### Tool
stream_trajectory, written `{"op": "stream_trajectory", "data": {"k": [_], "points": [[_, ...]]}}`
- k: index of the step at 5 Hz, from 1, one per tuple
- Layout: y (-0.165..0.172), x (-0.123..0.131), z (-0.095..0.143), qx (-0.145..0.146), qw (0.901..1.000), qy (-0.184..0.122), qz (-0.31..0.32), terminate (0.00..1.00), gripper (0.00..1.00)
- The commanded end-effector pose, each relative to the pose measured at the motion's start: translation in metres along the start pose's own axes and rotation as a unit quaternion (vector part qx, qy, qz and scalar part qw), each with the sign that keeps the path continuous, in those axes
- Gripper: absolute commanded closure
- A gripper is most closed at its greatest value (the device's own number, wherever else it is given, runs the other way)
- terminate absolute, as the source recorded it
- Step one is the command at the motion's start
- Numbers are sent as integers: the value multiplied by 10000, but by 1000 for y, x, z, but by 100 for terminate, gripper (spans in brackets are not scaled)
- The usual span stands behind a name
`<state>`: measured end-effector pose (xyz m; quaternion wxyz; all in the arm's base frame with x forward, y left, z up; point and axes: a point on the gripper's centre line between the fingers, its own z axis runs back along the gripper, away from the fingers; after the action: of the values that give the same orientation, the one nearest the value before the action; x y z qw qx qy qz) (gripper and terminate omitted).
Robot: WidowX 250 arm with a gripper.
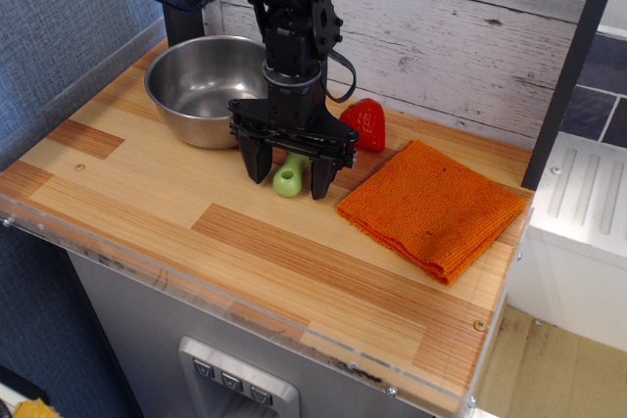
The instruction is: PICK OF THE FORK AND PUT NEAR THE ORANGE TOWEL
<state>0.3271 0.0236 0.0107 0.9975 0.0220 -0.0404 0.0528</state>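
The fork (289, 179) lies on the wooden table, its lime-green handle pointing toward me; its grey head is hidden under the gripper body. My gripper (290, 175) is open, its two black fingers standing apart on either side of the handle, tips at the table. The orange towel (432, 206) is a folded square lying just to the right of the gripper, a short gap from the fork.
A steel bowl (181, 95) stands at the back left, close behind the gripper. A red toy strawberry (366, 124) sits behind the towel's left corner. A white plank wall runs along the back. The table edge (235, 305) is in front.
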Motion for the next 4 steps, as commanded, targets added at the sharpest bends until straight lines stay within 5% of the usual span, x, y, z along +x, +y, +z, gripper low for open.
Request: {"op": "stream_trajectory", "data": {"k": [1, 4], "points": [[-1, 6, 35, -187, 9989, -439, -16, 0, 0], [-13, 6, 111, -287, 9897, -1389, -218, 0, 0]]}}
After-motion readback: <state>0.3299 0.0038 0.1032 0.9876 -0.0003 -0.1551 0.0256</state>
